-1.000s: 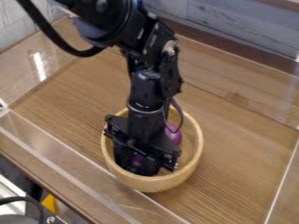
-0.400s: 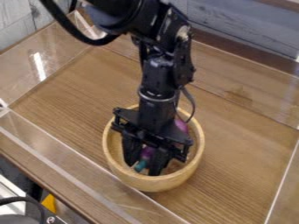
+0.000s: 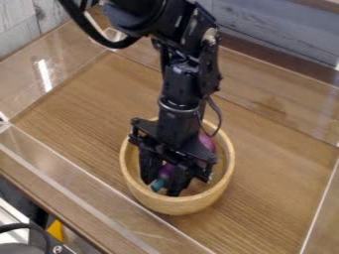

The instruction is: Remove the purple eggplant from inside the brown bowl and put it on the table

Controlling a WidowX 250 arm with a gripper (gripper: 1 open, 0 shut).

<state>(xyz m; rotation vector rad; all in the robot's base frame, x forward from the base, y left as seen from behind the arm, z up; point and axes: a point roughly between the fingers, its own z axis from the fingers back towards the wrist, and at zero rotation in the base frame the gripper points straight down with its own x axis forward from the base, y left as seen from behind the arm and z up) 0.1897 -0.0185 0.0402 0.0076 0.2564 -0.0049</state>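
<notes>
Purple eggplant [image 3: 167,172] inside the brown bowl [image 3: 146,199], long axis running from about one to seven o'clock, lying between the jaws [image 3: 169,179]; whether they grip it cannot be told.

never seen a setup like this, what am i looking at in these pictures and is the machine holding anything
The black machine reaching down from the top is a single robot arm, ending in a gripper with black fingers. All the pictures come from one camera, which looks down at the table from above and to one side.

On the wood-grain table sits a round, light-brown bowl. Inside it is a glossy purple toy eggplant, partly hidden by the gripper. The job is to take the eggplant out and set it on the table.

The fingers are down inside the bowl, around or right over the eggplant. Whether they actually grip it, I cannot tell, because the gripper covers that spot.
</notes>
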